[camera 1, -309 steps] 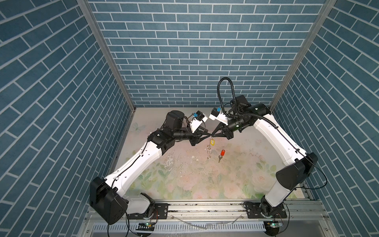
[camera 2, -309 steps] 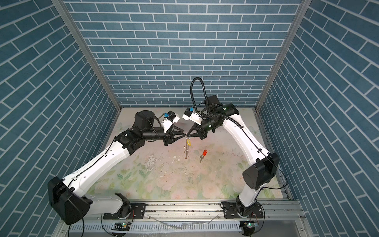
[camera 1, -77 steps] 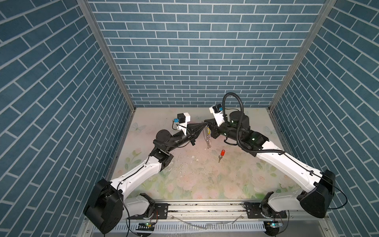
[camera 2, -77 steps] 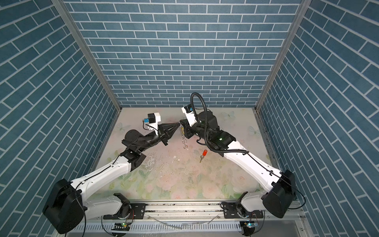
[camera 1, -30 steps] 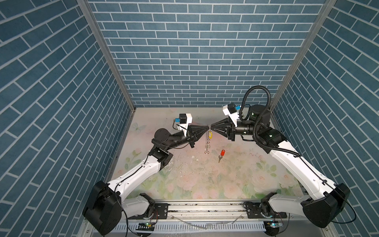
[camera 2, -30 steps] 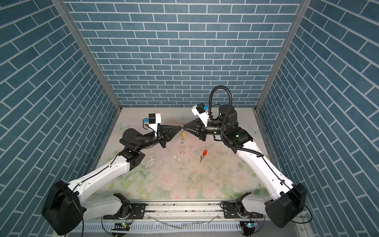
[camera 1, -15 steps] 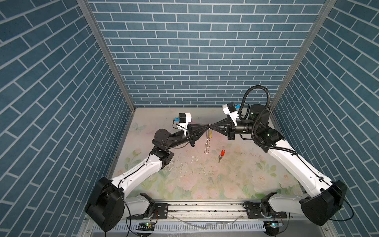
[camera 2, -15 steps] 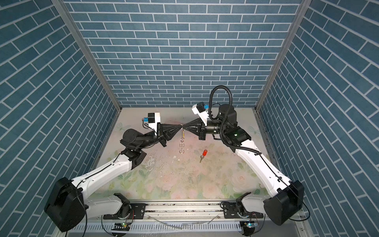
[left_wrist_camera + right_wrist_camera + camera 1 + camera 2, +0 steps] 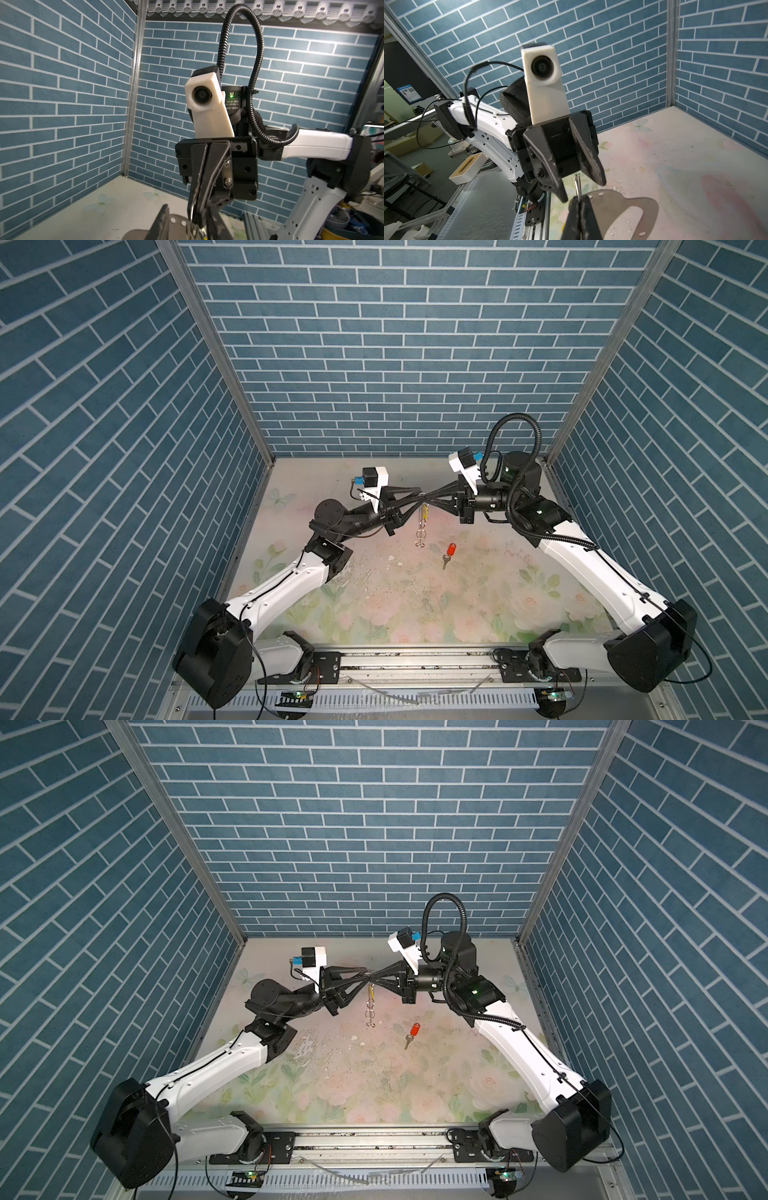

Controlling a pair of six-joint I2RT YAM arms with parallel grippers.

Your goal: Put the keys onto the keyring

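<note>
The right claw [image 9: 578, 202] was pinched fully shut on the topmost ring of the keyring [image 9: 420, 533], a short chain of small silver rings that hung straight down from its tips. The left claw [image 9: 582, 190] met it tip to tip at the top of the keyring. Its two fingers [image 9: 549, 165] stood partly apart, one on each side of that thin ring, with nothing gripped between them. A yellow key [image 9: 424, 512] hung right at the top of the keyring, just under the two claws; whether it was threaded onto a ring could not be made out. A red key [image 9: 449, 554] lay flat on the table [image 9: 415, 605], below the keyring and off toward the right arm's side of it, apart from the lowest ring. That lowest ring did not touch the table. Blue brick walls [image 9: 395, 364] stood behind the keyring and to both sides of it
</note>
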